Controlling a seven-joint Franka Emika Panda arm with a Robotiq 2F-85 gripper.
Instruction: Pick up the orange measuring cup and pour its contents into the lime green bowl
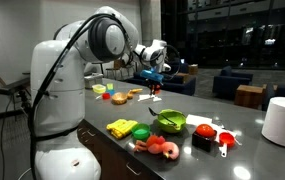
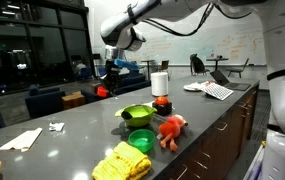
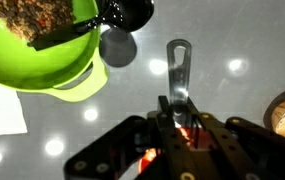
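**Item: cup**. We are seeing it as an orange patch between the fingers of the gripper, which is clamped narrow on it. In an exterior view it is hanging in the air, well above the counter.

**Handling.** We are judging it light, stiff plastic, smooth and likely to slip or twist in a pinch. A pale strip with a hole at its tip is jutting ahead of the jaws. We are taking it for the handle, though it is reading grey rather than orange. The hold seems to be sitting where handle meets scoop, which is suiting a wrist-roll pour.

**Contents of cup.** We cannot tell; the fingers are hiding the scoop.

**Item: bowl**. It is lying off to the upper left in the wrist view, not under the cup. It is holding brown crumbs, and a dark scoop is resting across its rim, with the head hanging outside.
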